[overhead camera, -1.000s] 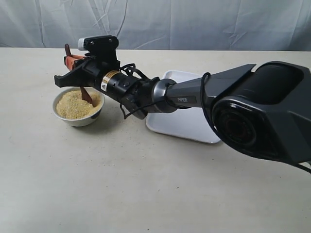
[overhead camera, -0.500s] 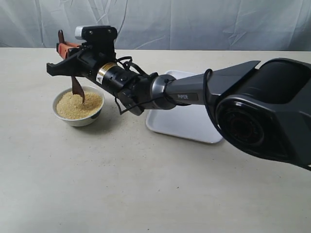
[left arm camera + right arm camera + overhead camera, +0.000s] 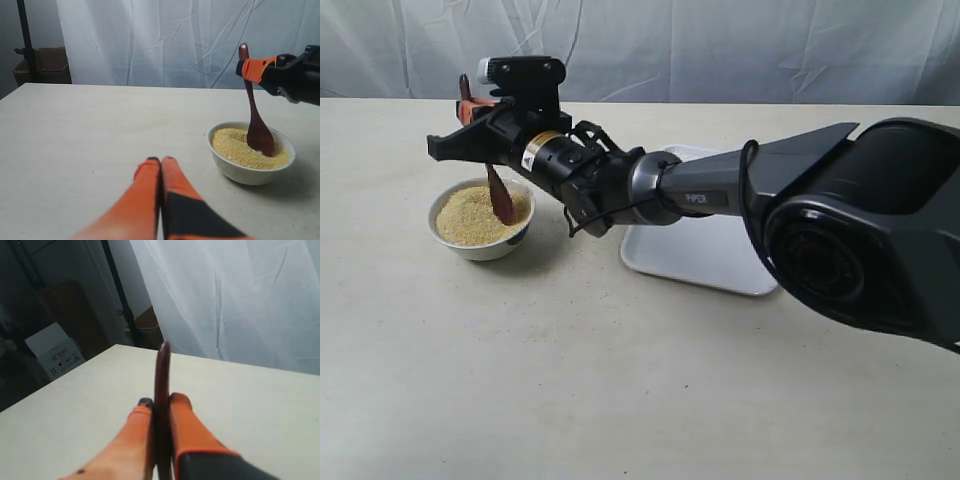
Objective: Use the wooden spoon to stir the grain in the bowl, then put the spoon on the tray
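My left gripper [image 3: 160,162] is held nearly level well above the table [image 3: 570,380], its two orange fingers pressed flat together with nothing between them; the exterior view does not show it. From its own camera it faces the bowl [image 3: 240,172] across a stretch of bare tabletop. In the exterior view the bowl [image 3: 485,250] stands at the left of the table, filled nearly to the rim with the grain [image 3: 465,220]. The wooden spoon [image 3: 500,200] stands steeply in it, with the scoop dug into the grain toward the three o'clock side of the bowl and the handle rising toward eleven o'clock. My right gripper [image 3: 468,108] has reached across from the right and is clamped on the upper handle directly above the bowl. In the right wrist view my fingers [image 3: 187,415] squeeze the dark handle [image 3: 162,370] from both sides, and its end pokes out past the tips. The tray [image 3: 710,260] lies flat at three o'clock of the bowl, near it but not touching, partly hidden under my right arm.
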Robot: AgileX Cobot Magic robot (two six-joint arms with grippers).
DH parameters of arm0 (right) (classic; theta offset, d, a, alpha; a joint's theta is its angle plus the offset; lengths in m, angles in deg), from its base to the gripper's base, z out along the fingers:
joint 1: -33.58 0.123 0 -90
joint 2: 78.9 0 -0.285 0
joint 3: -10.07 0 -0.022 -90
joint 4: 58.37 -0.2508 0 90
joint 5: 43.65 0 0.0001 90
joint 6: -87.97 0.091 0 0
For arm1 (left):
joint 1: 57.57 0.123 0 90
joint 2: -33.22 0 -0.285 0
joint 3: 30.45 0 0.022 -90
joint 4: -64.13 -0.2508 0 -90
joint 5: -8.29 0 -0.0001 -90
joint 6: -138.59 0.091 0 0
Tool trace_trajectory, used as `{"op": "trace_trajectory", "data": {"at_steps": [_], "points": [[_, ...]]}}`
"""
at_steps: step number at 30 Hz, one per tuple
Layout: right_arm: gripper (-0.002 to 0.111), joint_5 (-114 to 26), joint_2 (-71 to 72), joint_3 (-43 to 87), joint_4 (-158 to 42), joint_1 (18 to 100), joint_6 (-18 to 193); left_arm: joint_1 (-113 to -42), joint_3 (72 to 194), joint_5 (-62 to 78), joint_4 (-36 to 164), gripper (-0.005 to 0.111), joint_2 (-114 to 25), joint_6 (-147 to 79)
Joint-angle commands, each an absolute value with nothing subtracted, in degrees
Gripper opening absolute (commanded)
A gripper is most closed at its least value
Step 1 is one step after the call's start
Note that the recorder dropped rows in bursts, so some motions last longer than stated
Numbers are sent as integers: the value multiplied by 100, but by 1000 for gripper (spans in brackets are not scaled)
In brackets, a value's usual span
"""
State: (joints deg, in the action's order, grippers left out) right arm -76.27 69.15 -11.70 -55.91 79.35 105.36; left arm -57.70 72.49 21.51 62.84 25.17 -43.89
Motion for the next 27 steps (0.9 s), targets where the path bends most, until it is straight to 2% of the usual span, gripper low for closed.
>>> {"op": "trace_trajectory", "data": {"at_steps": [1,13,27], "points": [[-1,-7803,7117,-1182,-5562,8029,10616,-5774,7233,2111,6262,0,2544,-4389],[-1,-8627,7115,-1182,-5673,8160,10730,-5774,7233,2111,6262,0,2544,-4389],[-1,-7991,6512,-1182,-5702,8160,9344,-5774,7233,2111,6262,0,2544,-4389]]}}
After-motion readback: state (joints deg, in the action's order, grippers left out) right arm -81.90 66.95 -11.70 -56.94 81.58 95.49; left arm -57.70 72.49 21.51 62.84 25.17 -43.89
